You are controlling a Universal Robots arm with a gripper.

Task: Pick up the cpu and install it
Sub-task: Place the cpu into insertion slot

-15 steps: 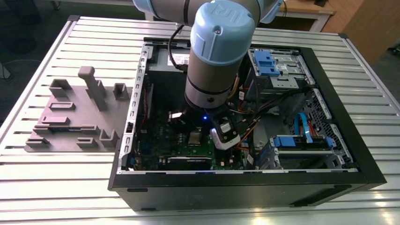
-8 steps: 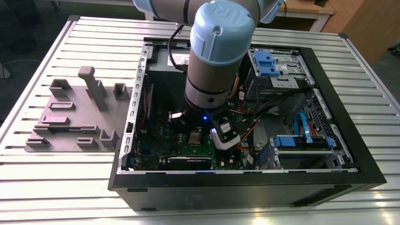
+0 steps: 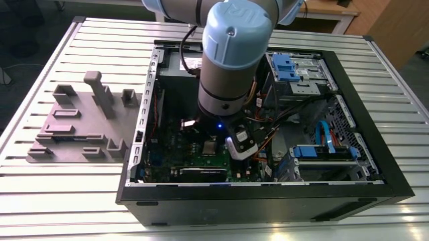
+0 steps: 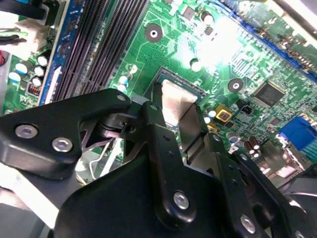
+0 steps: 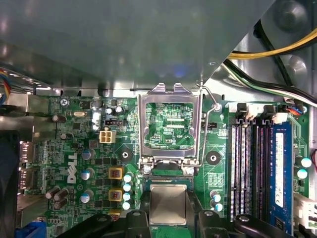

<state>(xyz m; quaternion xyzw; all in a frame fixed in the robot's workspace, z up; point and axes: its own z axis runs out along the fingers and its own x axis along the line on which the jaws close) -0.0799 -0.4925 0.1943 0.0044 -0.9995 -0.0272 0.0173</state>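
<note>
I see a slatted metal table (image 3: 60, 201) taking bright light in streaks along its ribs. Beyond it I get dark floor (image 3: 40, 20) at the exterior view's left and wooden furniture (image 3: 392, 30) at the exterior view's right.

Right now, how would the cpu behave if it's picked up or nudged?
Probably stiff: the cpu is a flat, metal-topped square. Its shiny top looks slippery. Being flat, it should slide, not roll.

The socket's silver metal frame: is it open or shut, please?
Open: the silver metal frame is swung back, leaving the shiny square cpu uncovered.
</note>
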